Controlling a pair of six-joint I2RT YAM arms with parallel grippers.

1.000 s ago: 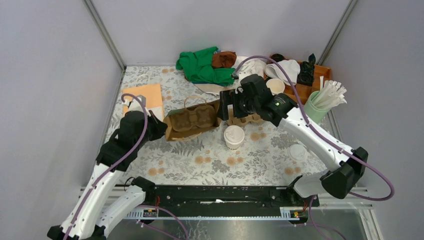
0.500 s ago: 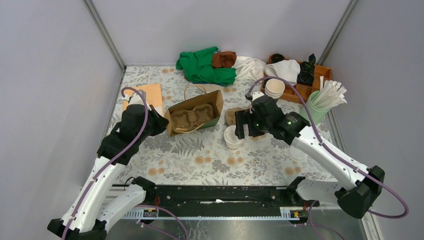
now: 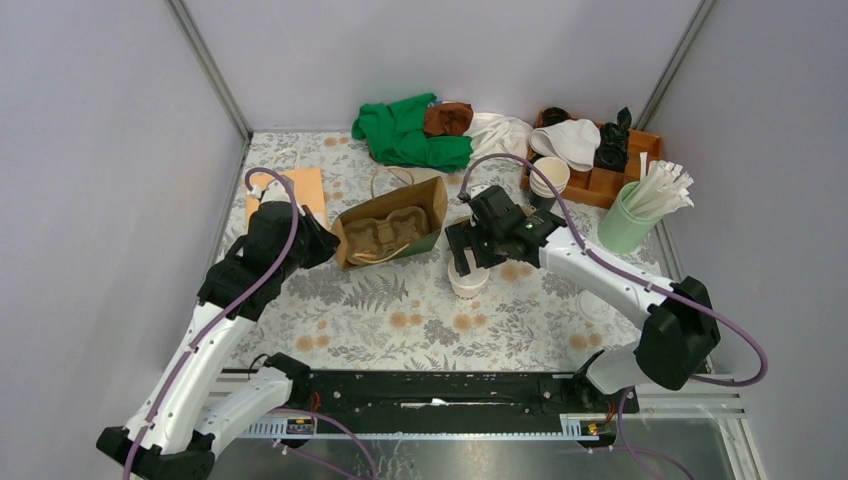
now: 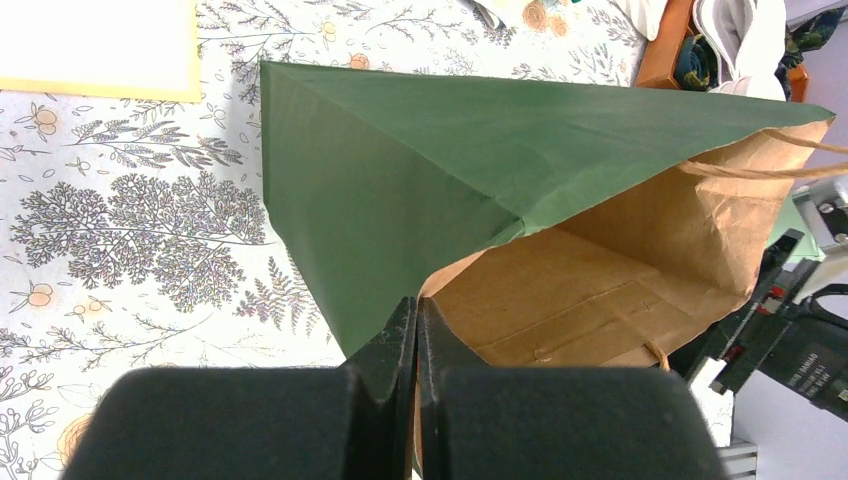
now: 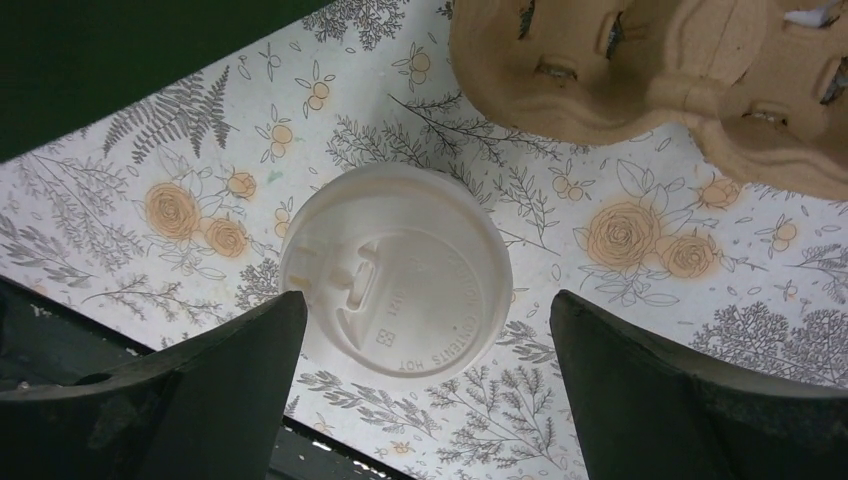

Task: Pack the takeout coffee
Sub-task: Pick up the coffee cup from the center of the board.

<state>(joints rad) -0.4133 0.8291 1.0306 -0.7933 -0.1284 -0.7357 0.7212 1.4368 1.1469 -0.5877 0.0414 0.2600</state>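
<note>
Left hand [image 4: 415, 322] has its fingers pressed together, clamped on the rim of the paper bag [image 3: 400, 210]. This bag lies on the desk [image 3: 400, 315] with its mouth open. It is green outside and brown inside, and a brown cup carrier [image 3: 385, 232] lies in it.

Just to the right of the bag, the takeout coffee [image 3: 468, 280] stands upright on the desk with its white lid on. Right hand [image 5: 425, 335] hangs above it with the fingers wide apart, one on each side of the lid. In the wrist view they do not touch it. A second carrier [image 5: 640, 60] lies on the desk just beyond the cup.

Farther right, a stack of paper cups [image 3: 550, 175] stands beside a wooden tray [image 3: 592, 190] that holds white and black things. At the far right, a green holder [image 3: 620, 228] is full of white sticks [image 3: 665, 188].
</note>
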